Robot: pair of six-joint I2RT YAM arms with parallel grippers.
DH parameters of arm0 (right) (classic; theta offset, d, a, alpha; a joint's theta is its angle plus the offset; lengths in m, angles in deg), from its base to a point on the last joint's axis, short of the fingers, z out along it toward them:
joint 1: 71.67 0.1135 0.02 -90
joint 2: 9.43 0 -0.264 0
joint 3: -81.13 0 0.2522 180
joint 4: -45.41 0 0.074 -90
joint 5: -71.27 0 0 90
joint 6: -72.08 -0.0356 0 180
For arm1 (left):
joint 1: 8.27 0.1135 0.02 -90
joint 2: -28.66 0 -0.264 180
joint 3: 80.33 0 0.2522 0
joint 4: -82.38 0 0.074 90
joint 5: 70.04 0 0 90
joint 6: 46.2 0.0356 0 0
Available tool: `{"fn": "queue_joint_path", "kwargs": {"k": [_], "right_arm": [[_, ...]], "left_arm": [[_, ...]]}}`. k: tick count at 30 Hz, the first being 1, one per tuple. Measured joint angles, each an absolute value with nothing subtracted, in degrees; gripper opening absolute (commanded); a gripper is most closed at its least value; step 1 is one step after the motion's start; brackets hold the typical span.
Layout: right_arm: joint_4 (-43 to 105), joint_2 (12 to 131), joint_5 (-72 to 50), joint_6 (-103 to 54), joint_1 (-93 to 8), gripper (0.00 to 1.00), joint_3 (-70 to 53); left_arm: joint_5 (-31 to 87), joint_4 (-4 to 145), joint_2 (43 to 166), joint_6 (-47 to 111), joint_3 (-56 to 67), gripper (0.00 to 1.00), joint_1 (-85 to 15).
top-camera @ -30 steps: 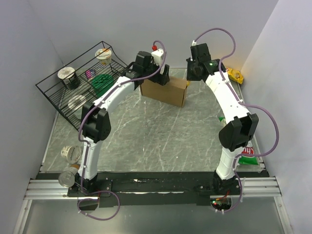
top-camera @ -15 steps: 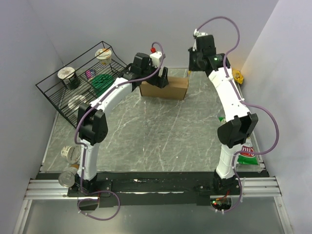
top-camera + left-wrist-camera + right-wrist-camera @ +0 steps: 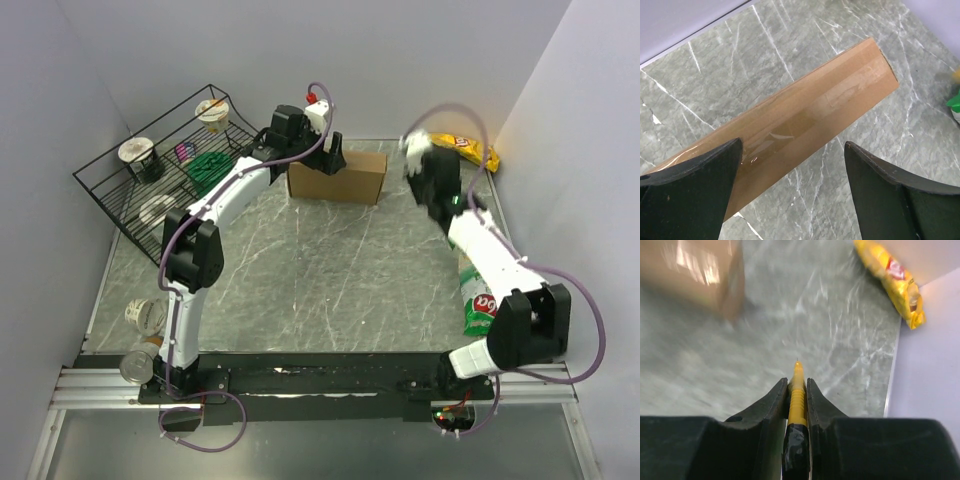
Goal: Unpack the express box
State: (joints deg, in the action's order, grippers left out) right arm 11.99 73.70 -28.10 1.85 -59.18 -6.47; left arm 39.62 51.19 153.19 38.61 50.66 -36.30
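Observation:
The express box (image 3: 345, 178) is a plain brown carton lying at the back middle of the table, with clear tape along its top. My left gripper (image 3: 333, 158) hovers just above its left end, jaws wide open and empty. In the left wrist view the box (image 3: 805, 120) runs diagonally under the open gripper (image 3: 792, 145). My right gripper (image 3: 425, 165) is to the right of the box and apart from it. In the right wrist view it (image 3: 797, 382) is shut on a thin yellow pointed tool (image 3: 797, 395) with a black taped handle. The box (image 3: 695, 270) is blurred at upper left there.
A black wire basket (image 3: 110, 190) with cups and a green item stands at back left. A yellow snack bag (image 3: 470, 150) lies at the back right corner, also in the right wrist view (image 3: 890, 275). A green snack bag (image 3: 478, 295) lies on the right. Cups (image 3: 145, 315) sit at front left.
The right arm has swung away from the box, toward the right and nearer, still holding the yellow tool. The box has settled flat at the back. The left gripper stays over the box.

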Motion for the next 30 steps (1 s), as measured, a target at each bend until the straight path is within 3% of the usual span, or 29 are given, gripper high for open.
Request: {"fn": "queue_joint_path", "kwargs": {"k": [3,12,16,21,25,27,30], "right_arm": [[24.1,68.9,-27.4,12.3,-59.2,0.0,12.5],[51.1,57.4,-20.8,35.4,-54.6,0.02,36.0],[57.8,55.9,-15.6,43.9,-52.1,0.26,45.4],[54.4,56.5,-12.6,47.5,-51.6,0.47,48.3],[46.0,56.5,-10.5,46.4,-51.6,0.92,43.4],[39.8,56.5,-8.5,45.0,-51.6,0.99,38.4],[30.0,56.6,-5.2,41.7,-51.7,1.0,29.0]], "left_arm": [[41.6,51.5,153.2,38.7,50.1,0.9,-35.6],[46.0,54.4,152.6,39.7,47.5,0.9,-34.6],[46.9,54.8,152.2,39.9,46.9,0.9,-34.5],[47.6,55.1,152.1,40.2,46.5,0.9,-34.3],[48.6,55.0,152.1,40.2,46.6,0.9,-34.0],[49.2,54.7,152.1,40.2,46.8,0.91,-33.9],[50.9,53.5,152.2,40.2,47.5,0.91,-33.6]]}}
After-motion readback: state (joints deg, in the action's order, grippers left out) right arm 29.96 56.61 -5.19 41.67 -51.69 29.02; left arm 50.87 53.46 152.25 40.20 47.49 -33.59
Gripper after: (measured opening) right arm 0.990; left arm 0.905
